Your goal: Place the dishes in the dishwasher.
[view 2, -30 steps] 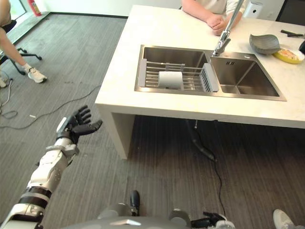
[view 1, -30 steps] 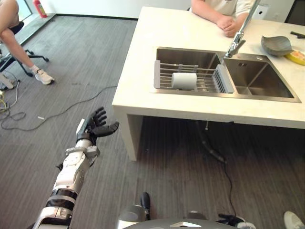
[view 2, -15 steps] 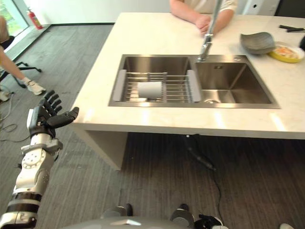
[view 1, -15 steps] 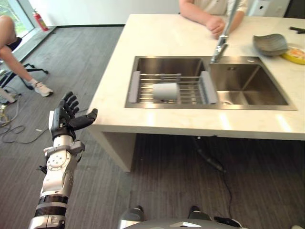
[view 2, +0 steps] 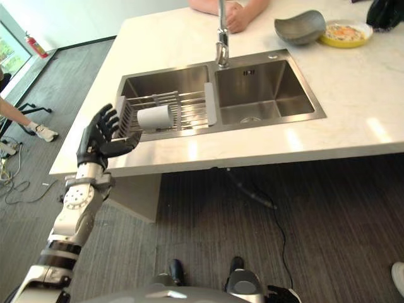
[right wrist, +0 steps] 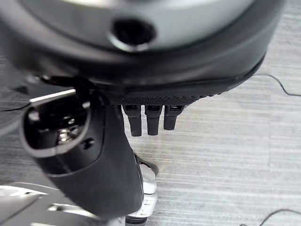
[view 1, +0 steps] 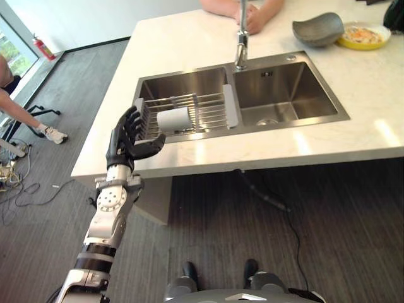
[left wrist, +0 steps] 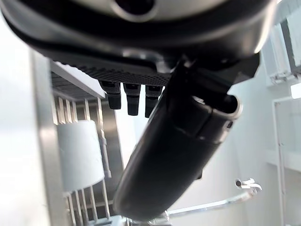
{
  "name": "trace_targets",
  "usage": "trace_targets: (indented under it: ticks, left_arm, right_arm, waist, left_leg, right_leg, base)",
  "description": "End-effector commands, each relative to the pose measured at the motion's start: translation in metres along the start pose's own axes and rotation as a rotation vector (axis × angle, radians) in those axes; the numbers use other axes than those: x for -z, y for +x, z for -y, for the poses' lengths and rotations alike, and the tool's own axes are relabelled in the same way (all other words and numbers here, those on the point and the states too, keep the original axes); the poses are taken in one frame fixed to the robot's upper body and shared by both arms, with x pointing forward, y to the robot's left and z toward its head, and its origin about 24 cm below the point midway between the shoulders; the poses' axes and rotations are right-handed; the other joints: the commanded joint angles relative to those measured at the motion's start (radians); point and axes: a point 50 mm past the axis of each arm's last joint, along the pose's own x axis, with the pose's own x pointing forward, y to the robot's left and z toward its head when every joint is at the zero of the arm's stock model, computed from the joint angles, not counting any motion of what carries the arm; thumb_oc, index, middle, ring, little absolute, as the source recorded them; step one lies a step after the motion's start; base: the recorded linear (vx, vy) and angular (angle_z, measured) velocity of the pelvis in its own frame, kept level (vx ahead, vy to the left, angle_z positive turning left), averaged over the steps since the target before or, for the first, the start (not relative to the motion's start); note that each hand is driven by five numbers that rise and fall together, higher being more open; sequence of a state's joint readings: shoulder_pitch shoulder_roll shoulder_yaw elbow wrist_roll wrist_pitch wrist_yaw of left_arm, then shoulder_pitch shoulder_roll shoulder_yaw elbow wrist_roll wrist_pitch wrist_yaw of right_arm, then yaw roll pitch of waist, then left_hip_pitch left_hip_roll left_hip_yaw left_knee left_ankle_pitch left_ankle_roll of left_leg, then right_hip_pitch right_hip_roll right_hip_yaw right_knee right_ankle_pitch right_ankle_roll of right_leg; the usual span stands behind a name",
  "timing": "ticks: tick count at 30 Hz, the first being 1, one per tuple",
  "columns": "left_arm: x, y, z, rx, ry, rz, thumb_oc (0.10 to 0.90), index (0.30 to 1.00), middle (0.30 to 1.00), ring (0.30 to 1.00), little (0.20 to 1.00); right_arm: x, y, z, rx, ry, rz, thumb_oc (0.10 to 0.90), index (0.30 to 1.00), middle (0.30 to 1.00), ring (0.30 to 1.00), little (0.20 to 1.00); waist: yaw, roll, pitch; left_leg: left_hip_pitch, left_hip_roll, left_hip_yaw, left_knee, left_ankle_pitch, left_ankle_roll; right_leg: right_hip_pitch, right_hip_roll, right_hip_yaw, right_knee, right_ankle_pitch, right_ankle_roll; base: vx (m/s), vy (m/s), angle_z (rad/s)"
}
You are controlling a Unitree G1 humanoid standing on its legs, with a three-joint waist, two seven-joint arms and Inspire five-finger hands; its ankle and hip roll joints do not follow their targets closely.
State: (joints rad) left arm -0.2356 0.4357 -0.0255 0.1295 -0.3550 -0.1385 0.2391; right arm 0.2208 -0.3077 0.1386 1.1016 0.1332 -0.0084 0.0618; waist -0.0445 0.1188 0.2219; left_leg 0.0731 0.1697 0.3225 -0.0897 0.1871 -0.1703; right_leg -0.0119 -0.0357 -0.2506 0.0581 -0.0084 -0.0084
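A white cup (view 1: 173, 118) lies on its side on a wire rack (view 1: 211, 110) set across the left basin of a steel double sink (view 1: 284, 95). A grey bowl (view 1: 317, 29) and a yellow plate (view 1: 365, 35) with food stand on the counter at the far right. My left hand (view 1: 126, 140) is raised in front of the counter's edge, just left of the rack's near end, open with fingers spread and holding nothing. In the left wrist view the cup (left wrist: 77, 155) shows past the fingers. My right hand (right wrist: 94, 160) hangs open over the grey floor.
A tall faucet (view 1: 241, 44) rises behind the sink. A person's hands (view 1: 252, 16) rest on the counter's far side. Another person's leg and shoe (view 1: 53, 134) show by a chair at the far left. Striped grey floor lies before the counter (view 1: 353, 136).
The camera has swung, so the whole scene shifted. My left hand has risen from beside the counter's left end to its front edge, close to the rack and cup.
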Motion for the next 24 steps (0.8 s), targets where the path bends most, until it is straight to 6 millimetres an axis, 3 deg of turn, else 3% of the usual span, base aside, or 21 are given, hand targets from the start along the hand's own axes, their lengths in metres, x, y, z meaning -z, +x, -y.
trace_targets:
  ticks: [1, 8, 11, 12, 15, 20, 24]
  left_arm:
    - [-0.08, 0.027, -0.007, 0.008, 0.116, 0.382, 0.8, 0.9, 0.9, 0.9, 0.9]
    - [-0.084, 0.031, -0.027, -0.01, 0.242, 0.377, 0.8, 0.9, 0.9, 0.9, 0.9]
    - [-0.081, 0.031, -0.036, -0.015, 0.286, 0.351, 0.8, 0.9, 0.9, 0.9, 0.9]
    - [-0.077, 0.033, -0.047, -0.024, 0.352, 0.313, 0.8, 0.9, 0.9, 0.9, 0.9]
    - [-0.074, 0.035, -0.049, -0.004, 0.402, 0.291, 0.8, 0.9, 0.9, 0.9, 0.9]
    - [-0.077, 0.052, -0.052, 0.115, 0.788, 0.233, 0.8, 0.9, 0.9, 0.9, 0.9]
    - [-0.077, 0.057, -0.052, 0.13, 0.864, 0.217, 0.8, 0.9, 0.9, 0.9, 0.9]
  right_arm:
    - [0.022, -0.005, -0.03, -0.099, 0.092, -0.029, 0.8, 0.9, 0.9, 0.9, 0.9]
    - [0.051, -0.012, -0.021, -0.077, 0.148, -0.107, 0.8, 0.9, 0.9, 0.9, 0.9]
    - [0.059, -0.015, -0.019, -0.08, 0.159, -0.126, 0.8, 0.9, 0.9, 0.9, 0.9]
    - [0.066, -0.018, -0.015, -0.079, 0.158, -0.148, 0.8, 0.9, 0.9, 0.9, 0.9]
    - [0.071, -0.02, -0.016, -0.084, 0.159, -0.163, 0.8, 0.9, 0.9, 0.9, 0.9]
    - [0.08, -0.023, -0.02, -0.107, 0.163, -0.196, 0.8, 0.9, 0.9, 0.9, 0.9]
    - [0.085, -0.025, -0.026, -0.125, 0.156, -0.213, 0.8, 0.9, 0.9, 0.9, 0.9]
  waist:
    - [-0.02, -0.031, -0.007]
    - [-0.052, -0.023, -0.01]
    - [-0.059, -0.025, -0.018]
    - [-0.066, -0.031, -0.023]
    - [-0.068, -0.039, -0.028]
    - [-0.079, -0.058, -0.039]
    - [-0.079, -0.063, -0.042]
  left_leg:
    - [-0.055, 0.016, 0.029, 0.109, -0.092, 0.015]
    - [0.005, -0.023, 0.053, 0.075, -0.135, 0.036]
    - [0.018, -0.038, 0.067, 0.063, -0.149, 0.047]
    - [0.027, -0.058, 0.071, 0.055, -0.164, 0.064]
    - [0.034, -0.072, 0.076, 0.041, -0.169, 0.073]
    - [0.047, -0.102, 0.076, 0.02, -0.184, 0.093]
    - [0.048, -0.107, 0.081, 0.018, -0.187, 0.096]
  right_leg:
    - [0.127, -0.098, -0.046, -0.073, -0.071, 0.156]
    - [0.108, -0.131, -0.002, -0.04, -0.048, 0.186]
    - [0.096, -0.146, 0.014, -0.025, -0.038, 0.197]
    - [0.078, -0.165, 0.032, -0.005, -0.027, 0.206]
    - [0.069, -0.178, 0.039, 0.004, -0.018, 0.216]
    - [0.066, -0.21, 0.026, 0.017, -0.003, 0.239]
    - [0.067, -0.215, 0.022, 0.012, 0.004, 0.242]
  base:
    - [0.04, 0.105, -0.05]
    - [0.02, 0.17, -0.27]
    - [0.0, 0.175, -0.29]
    - [-0.01, 0.154, -0.1]
    - [-0.02, 0.157, -0.06]
    - [0.0, 0.112, 0.0]
    - [0.01, 0.015, 0.01]
